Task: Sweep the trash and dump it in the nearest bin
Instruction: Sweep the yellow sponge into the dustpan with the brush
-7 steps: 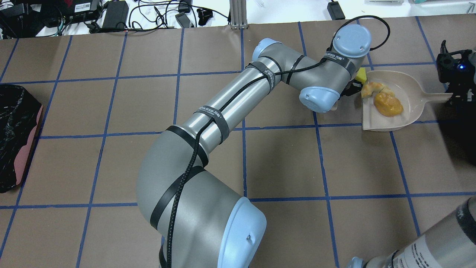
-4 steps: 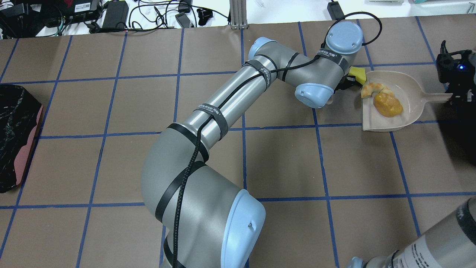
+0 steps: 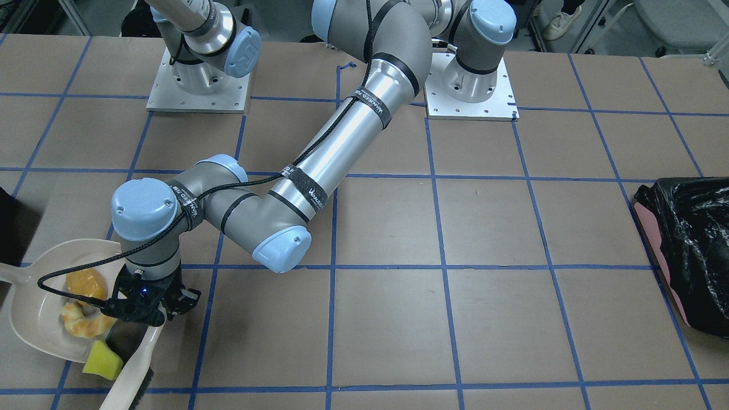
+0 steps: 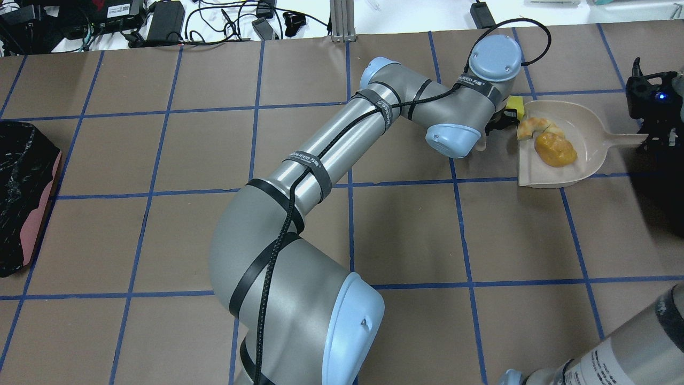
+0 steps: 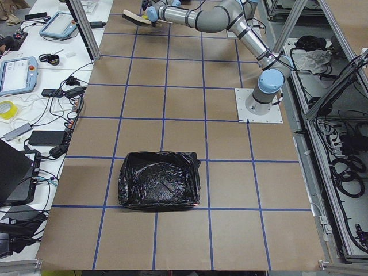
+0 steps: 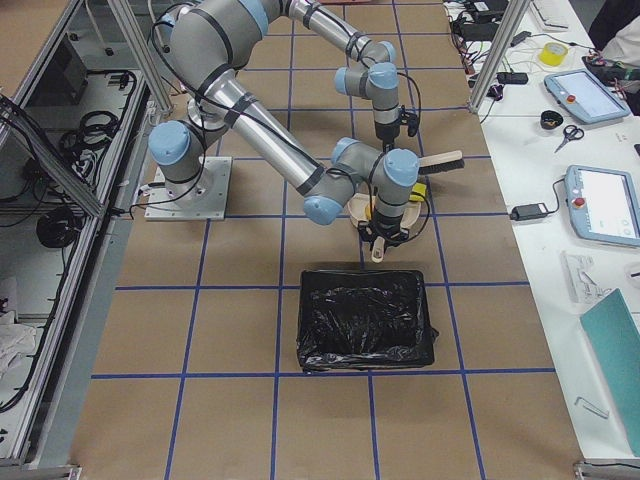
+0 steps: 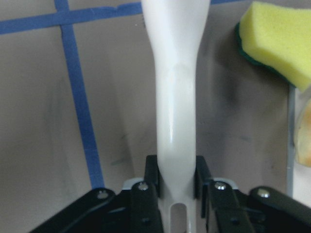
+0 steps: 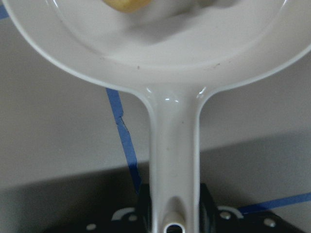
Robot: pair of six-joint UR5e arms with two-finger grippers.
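Right gripper (image 8: 172,204) is closed firmly on the handle of the beige dustpan (image 8: 172,145), which holds the orange-brown bun (image 4: 556,148) nearer and the tan croissant (image 4: 534,127) just beyond it. Farther still, the left gripper (image 7: 176,177) is clamped on the white brush handle (image 7: 176,97), with the yellow sponge (image 7: 277,43) on the table (image 4: 406,230) at the dustpan's mouth

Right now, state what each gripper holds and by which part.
Left gripper: brush, by its handle end. Right gripper: dustpan, by its handle end.

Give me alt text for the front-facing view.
The left gripper holds a white brush beside a beige dustpan at the view's lower left; a bun and croissant lie in it, a yellow sponge at its mouth. A black-lined bin sits far right.
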